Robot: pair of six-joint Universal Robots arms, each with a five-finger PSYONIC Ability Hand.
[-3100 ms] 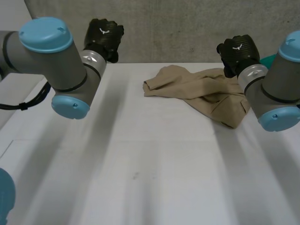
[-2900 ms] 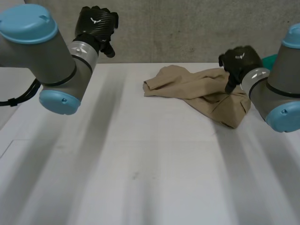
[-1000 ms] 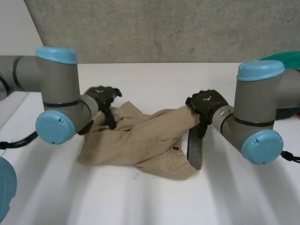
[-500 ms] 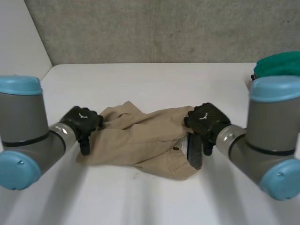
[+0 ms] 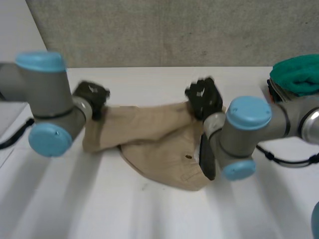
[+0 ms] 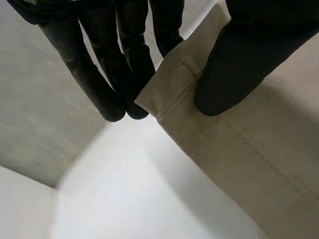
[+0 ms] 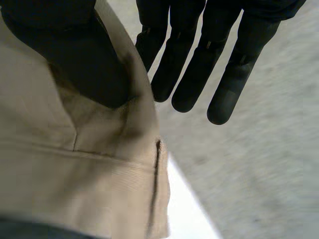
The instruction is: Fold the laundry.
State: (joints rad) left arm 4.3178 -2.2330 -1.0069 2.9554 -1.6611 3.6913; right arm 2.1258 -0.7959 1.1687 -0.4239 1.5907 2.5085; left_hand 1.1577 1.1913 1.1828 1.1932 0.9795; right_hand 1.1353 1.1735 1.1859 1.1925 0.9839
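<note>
**Tan pants [image 5: 164, 154] lifted up by the top edge**

Low in the middle of the head view, the bottom of the pants rests on the white table [image 5: 124, 214]. Half a second ago both hands were down low; now they are higher, and the top edge is pulled straight between them. The left hand [image 5: 92, 94], middle left, pinches one end. The right hand [image 5: 203, 97], right of the middle, pinches the other. I think the pants can now be laid flat for folding. Far off at the upper right sits a green cloth [image 5: 299, 74].

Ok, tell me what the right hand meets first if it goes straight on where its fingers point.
Probably the grey wall behind the table; the right hand, pinching the beige trousers, has nothing nearer ahead.
</note>
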